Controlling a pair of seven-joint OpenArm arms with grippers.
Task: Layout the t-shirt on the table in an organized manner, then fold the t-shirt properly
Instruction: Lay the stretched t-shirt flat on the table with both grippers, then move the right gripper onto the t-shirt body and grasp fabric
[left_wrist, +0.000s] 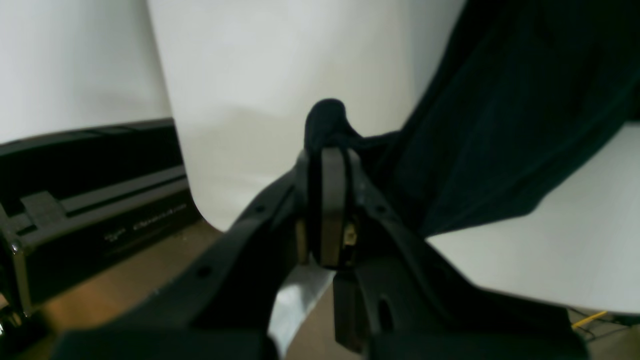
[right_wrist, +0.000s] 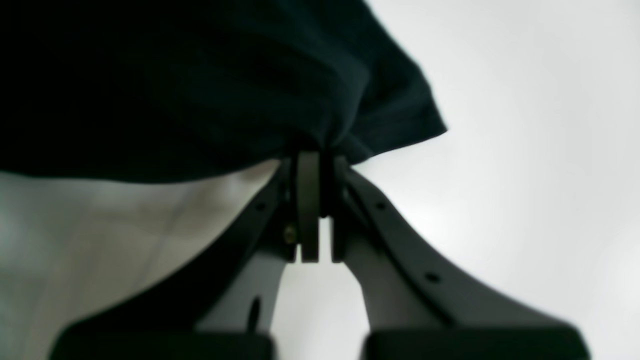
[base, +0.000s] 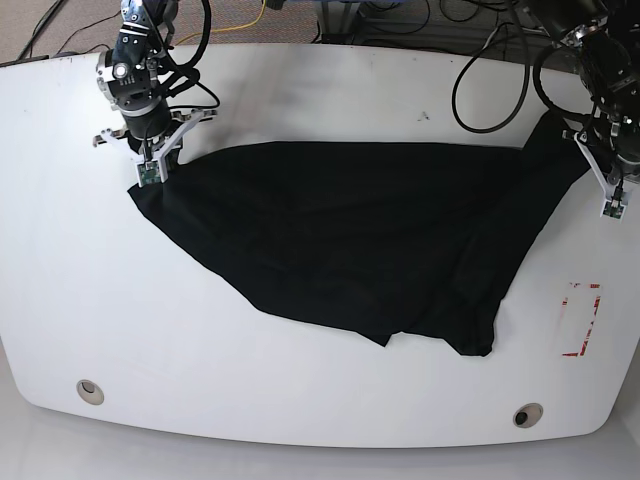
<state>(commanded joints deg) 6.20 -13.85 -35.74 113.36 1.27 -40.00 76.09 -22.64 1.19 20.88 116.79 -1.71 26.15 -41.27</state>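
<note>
So the t-shirt (base: 350, 240) is stretched wide across the middle of the table (base: 300, 80). Left gripper (base: 607, 180) at frame right pinches one corner, and right gripper (base: 150, 160) at upper left clamps the other.

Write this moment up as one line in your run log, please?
stage: spreading | t-shirt: stretched between arms, lower part rumpled on table | left gripper: shut on t-shirt edge | right gripper: shut on t-shirt edge | fold: not started
</note>
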